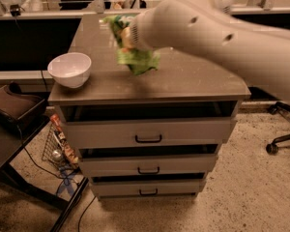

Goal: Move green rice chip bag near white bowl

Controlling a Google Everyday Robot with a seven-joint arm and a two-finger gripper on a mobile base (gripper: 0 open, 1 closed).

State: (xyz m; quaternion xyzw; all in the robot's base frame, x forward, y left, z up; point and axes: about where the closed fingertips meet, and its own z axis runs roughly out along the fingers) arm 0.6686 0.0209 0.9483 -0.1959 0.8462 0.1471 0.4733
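The arm [222, 33] extends low across the cabinet [193, 83] top. Its gripper [127, 38] is apparently clamped on the green rice chip bag [139, 61]. The bag's lettering is illegible.

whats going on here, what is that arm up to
The robot's arm reaches across the top of a drawer cabinet. Its gripper, over the middle of the top, holds the green rice chip bag off the surface. The white bowl sits at the front left corner; the bag is to its right, apart from it, not yet set down.
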